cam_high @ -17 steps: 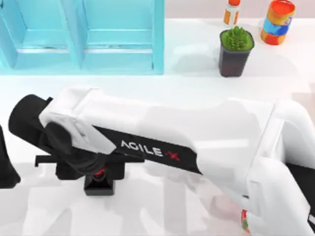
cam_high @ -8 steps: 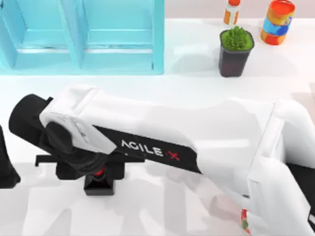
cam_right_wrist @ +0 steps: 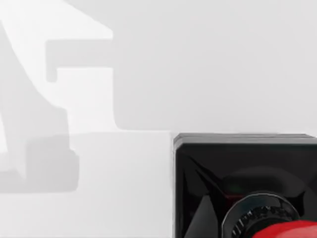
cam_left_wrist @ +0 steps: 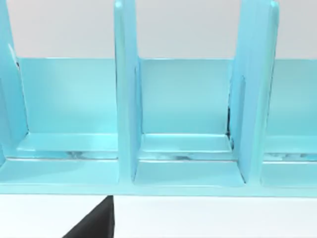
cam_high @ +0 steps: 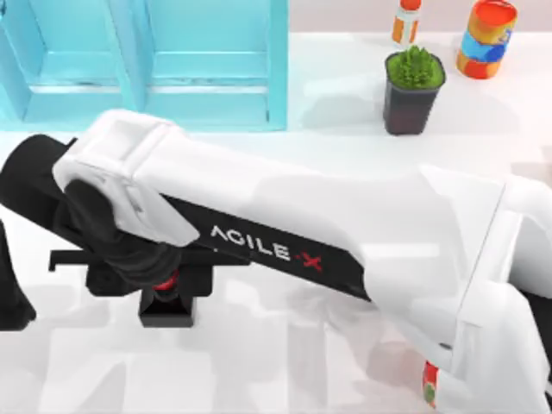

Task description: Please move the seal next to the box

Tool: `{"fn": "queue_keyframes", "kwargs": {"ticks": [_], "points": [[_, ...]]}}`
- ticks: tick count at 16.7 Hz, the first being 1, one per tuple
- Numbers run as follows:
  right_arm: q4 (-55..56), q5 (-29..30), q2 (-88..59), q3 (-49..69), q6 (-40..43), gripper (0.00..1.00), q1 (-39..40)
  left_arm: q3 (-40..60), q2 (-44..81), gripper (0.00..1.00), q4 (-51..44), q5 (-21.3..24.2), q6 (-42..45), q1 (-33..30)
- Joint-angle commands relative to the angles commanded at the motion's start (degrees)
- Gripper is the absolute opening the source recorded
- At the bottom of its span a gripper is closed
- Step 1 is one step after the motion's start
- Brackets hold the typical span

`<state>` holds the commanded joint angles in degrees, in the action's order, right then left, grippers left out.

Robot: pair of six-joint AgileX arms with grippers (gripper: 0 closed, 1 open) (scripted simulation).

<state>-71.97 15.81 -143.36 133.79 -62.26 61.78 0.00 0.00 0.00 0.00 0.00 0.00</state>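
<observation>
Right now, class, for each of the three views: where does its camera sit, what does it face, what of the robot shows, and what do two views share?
Top view: above the table, facing down; my right arm stretches across, right gripper over the seal.
Left wrist view: low, facing the blue box; a dark robot part at its lower edge.
Right wrist view: close above the seal.
Shared: top and right wrist views both show the seal.

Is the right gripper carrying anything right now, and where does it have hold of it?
Likely the seal, by its red knob: the right gripper sits right over it, but the wrist hides the fingers, so the grasp cannot be confirmed.
</observation>
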Motion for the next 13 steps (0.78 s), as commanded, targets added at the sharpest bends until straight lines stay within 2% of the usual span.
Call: {"fn": "queue_keyframes", "kwargs": {"ticks": [3, 8, 13], "points": [[-4.11, -0.15, -0.31, 4.05, 0.21, 0.00, 0.07, 0.00, 0.00, 1.00, 0.00, 0.00, 0.00, 0.00], [-4.15, -0.18, -0.20, 4.10, 0.18, 0.00, 0.08, 0.00, 0.00, 1.00, 0.00, 0.00, 0.00, 0.00], [-3.82, -1.35, 8.55, -4.08, 5.42, 0.00, -5.18, 0.00, 0.00, 1.00, 0.00, 0.00, 0.00, 0.00]]}}
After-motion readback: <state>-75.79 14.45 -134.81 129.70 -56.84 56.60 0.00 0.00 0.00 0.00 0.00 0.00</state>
